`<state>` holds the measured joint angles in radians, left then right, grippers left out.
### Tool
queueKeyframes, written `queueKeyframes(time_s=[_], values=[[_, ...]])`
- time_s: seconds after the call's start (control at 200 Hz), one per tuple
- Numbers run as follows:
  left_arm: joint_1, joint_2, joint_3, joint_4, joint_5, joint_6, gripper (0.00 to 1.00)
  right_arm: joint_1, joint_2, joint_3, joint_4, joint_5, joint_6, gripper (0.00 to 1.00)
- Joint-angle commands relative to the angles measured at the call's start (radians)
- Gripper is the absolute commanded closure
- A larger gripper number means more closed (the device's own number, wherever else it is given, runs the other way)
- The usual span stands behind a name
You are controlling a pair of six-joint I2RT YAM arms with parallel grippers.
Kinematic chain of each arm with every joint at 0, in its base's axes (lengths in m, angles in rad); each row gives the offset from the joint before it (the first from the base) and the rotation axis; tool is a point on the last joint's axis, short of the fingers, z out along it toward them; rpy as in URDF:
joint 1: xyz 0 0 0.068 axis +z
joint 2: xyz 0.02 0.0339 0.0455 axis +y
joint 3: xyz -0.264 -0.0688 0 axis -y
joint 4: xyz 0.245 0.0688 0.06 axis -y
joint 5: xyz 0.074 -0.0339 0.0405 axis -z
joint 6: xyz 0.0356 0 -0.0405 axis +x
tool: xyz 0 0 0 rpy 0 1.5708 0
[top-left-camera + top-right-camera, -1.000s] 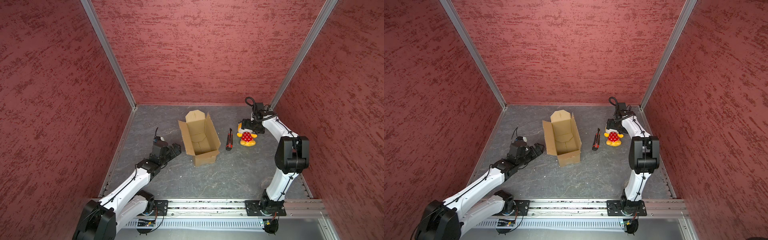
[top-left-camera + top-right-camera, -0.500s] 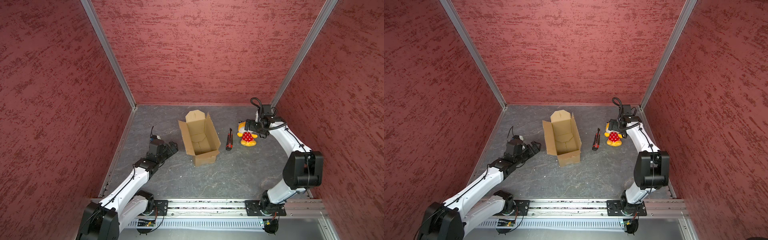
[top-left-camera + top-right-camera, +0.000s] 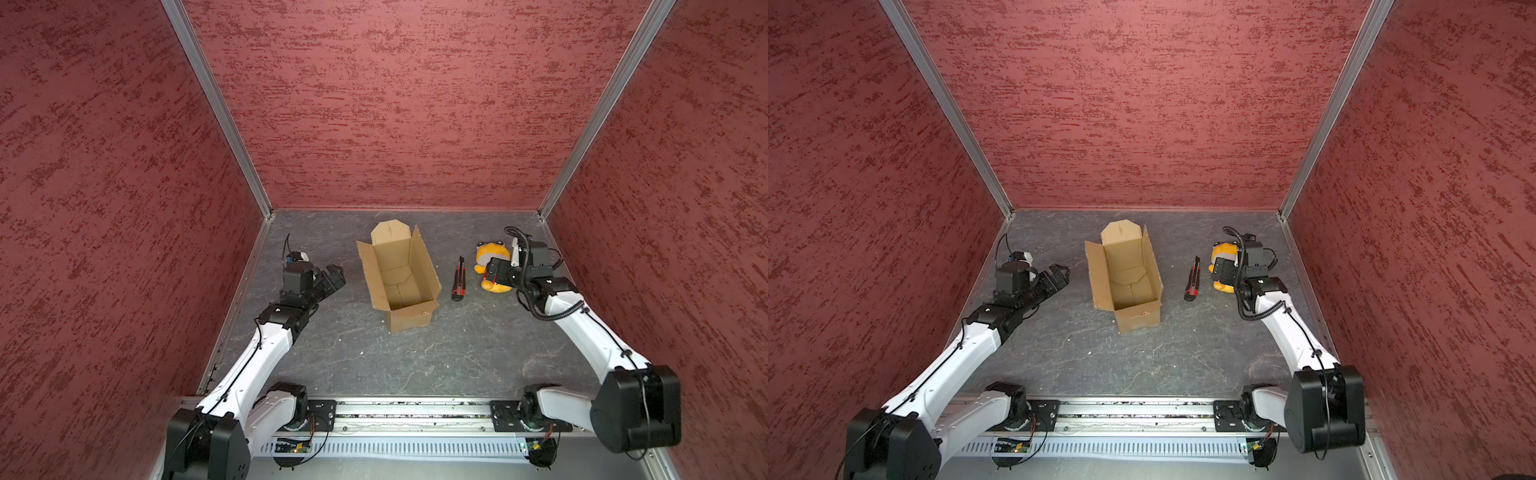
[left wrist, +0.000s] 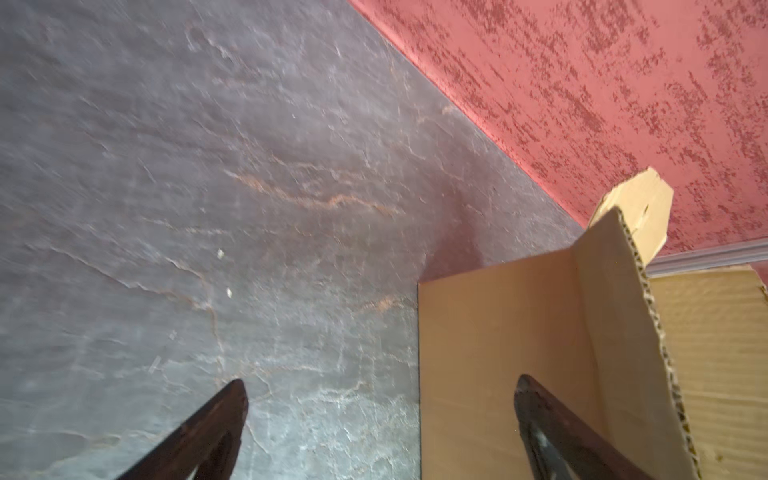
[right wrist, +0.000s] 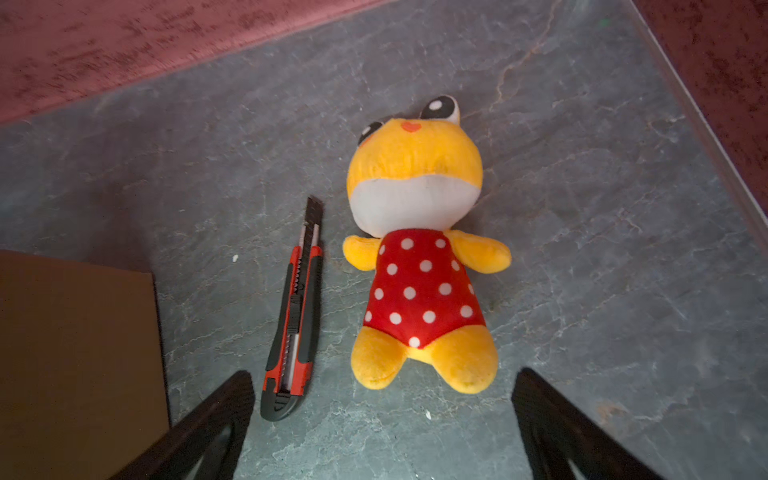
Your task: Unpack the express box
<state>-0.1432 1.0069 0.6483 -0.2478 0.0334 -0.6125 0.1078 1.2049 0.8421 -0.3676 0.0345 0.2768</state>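
The express box point(image 3: 411, 322) point(image 3: 1138, 320) stands in the middle of the floor, flaps open, its inside empty in both top views. My left gripper point(image 3: 334, 276) point(image 3: 1059, 276) hovers left of it, open and holding nothing. In the left wrist view point(image 4: 380, 390) the box's outer wall point(image 4: 498, 353) lies ahead, behind one fingertip. My right gripper point(image 3: 496, 276) point(image 3: 1223, 272) hangs open over the feet of an orange plush toy point(image 3: 490, 253) point(image 5: 419, 266). In the right wrist view the toy's feet lie on the floor beyond the gripper's fingertips.
A red-and-black utility knife point(image 3: 458, 278) point(image 3: 1192, 278) point(image 5: 297, 316) lies on the floor between box and toy. Red walls close the cell on three sides. A metal rail point(image 3: 415, 415) carrying both arm bases runs along the front.
The right arm has swung its elbow out and down, and its gripper has drawn back towards the front, still over the toy. The left gripper has drifted slightly left. Box, knife and toy have not moved.
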Motion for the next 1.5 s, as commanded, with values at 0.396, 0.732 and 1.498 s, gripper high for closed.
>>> queueKeyframes(time_s=[0.396,0.732,1.498], values=[[0.118,-0.051,-0.006,0.094,-0.152,0.348,0.0,0.12,-0.281,-0.173,0.257,0.087,-0.014,0.01],[0.228,-0.069,-0.167,0.377,-0.134,0.458,0.0,0.159,-0.301,-0.185,0.297,0.089,-0.031,0.01],[0.356,0.347,-0.339,1.095,0.126,0.436,0.0,0.203,-0.258,-0.264,0.418,0.102,-0.021,0.01]])
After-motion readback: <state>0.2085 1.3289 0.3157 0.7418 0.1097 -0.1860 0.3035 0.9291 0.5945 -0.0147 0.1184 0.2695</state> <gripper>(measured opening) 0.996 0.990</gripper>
